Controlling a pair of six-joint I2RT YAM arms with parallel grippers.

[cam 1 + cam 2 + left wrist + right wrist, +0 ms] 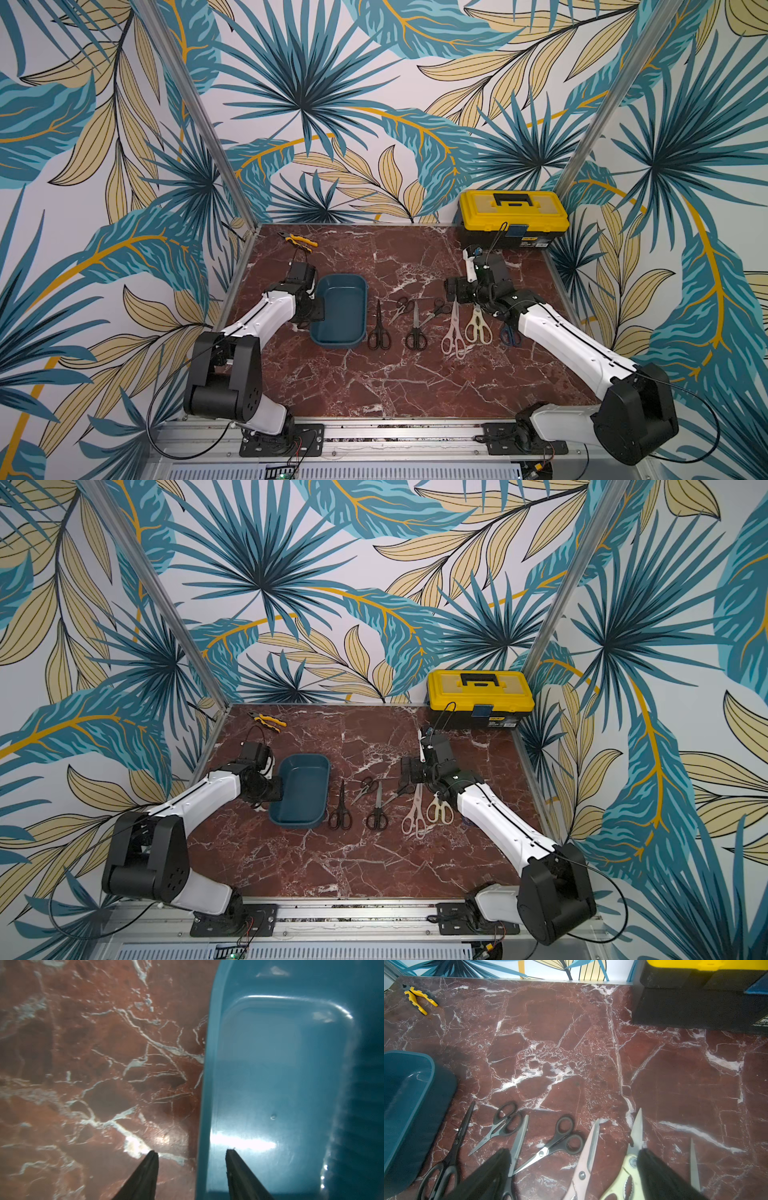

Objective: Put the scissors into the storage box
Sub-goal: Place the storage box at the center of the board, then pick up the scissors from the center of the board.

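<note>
The teal storage box [334, 341] stands empty left of centre in both top views. To its right lie several scissors in a row: a long black pair [378, 328], a small black pair [402, 308], pinkish shears [454, 336] and cream shears [478, 328] among them. My left gripper [191, 1152] is open astride the box's left rim [209, 1084], one finger over the table and one over the bare box floor. My right gripper [574, 1150] hangs open above the blade ends of the pinkish shears [587, 1155] and cream shears [631, 1159], holding nothing.
A yellow-lidded black toolbox [513, 220] stands at the back right. Yellow-handled pliers [298, 240] lie at the back left. A blue-handled pair [510, 336] shows partly under my right arm. Patterned walls close in the marble table [374, 382] on three sides.
</note>
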